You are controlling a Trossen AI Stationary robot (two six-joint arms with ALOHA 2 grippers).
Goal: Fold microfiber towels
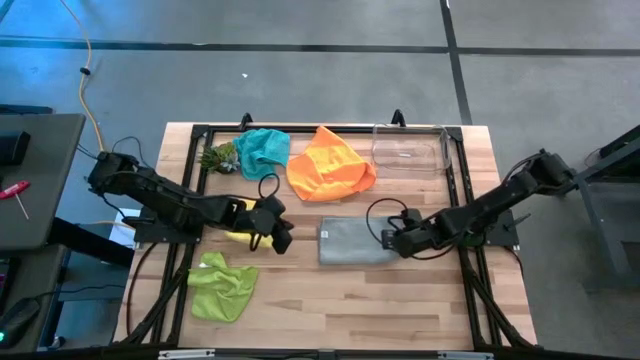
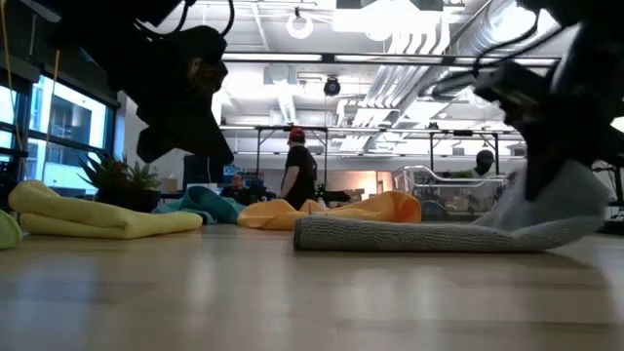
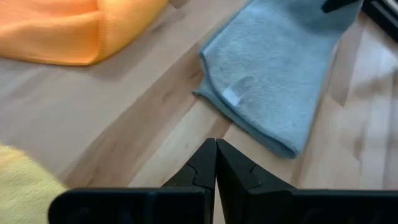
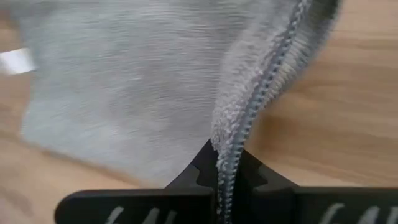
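The right gripper had its fingers clamped on the right edge of the grey towel, which lay mid-table. The left gripper, fingers closed and empty, hovered just beside it. A clean fold would require carrying that hem level across, edges aligned.

A pale wood-grain table with black framing; grey towel at centre with a white tag; orange towel upper centre; teal towel upper left; lime green towel lower left; yellow towel left; black grippers.
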